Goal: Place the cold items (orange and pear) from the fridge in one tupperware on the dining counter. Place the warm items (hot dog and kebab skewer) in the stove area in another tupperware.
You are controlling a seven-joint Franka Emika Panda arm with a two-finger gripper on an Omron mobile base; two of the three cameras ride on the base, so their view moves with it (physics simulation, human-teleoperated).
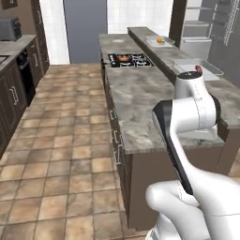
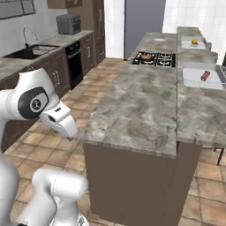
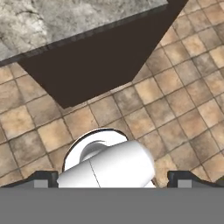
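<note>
One tupperware at the dining counter's far end holds the orange; the nearer tupperware holds the hot dog. Gripper wide open, empty — transit step; next, probably reach the kebab skewer in the pan on the stove.

Both base views look forward and down along the worktop from behind its near end, one from either side, sharing the hob beyond. The hand view looks close down past the worktop corner onto floor.
</note>
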